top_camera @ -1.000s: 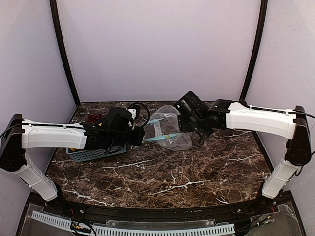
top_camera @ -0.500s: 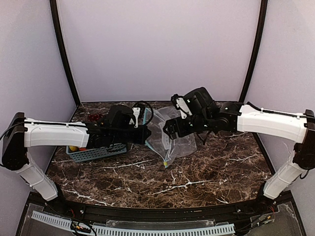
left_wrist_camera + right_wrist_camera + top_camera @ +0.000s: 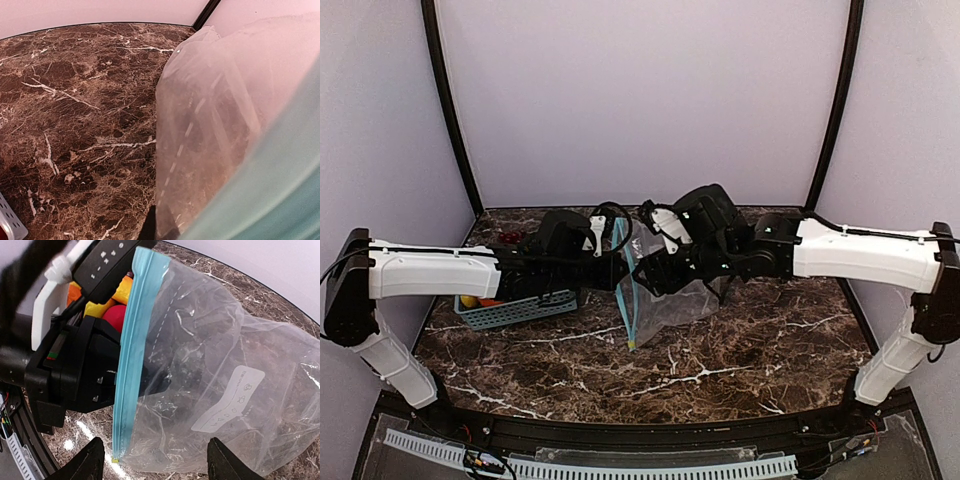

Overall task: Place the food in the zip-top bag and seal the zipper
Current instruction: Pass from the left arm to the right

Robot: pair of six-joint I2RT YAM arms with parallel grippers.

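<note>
Counter [image 3: 740,355]: dark brown marble with white veins.
Left arm: reaches in from the left towards the middle.
Left end effector [image 3: 616,272]: closed on the upper part of the bag's teal edge.
Right arm: reaches in from the right, its wrist above the bag.
Right end effector [image 3: 655,275]: just right of the left one, at the bag's upper part; finger spread unclear.
Zip-top bag [image 3: 678,298]: clear, crumpled, held up at the middle.
Zipper [image 3: 628,308]: teal strip running from the end effectors towards the near side, its lower end at the counter.
Basket [image 3: 515,312]: teal lattice, left side, partly under the left arm.
Yellow piece [image 3: 468,301]: at the basket's left end.
Red piece [image 3: 510,238]: beyond the left arm, far left.
</note>
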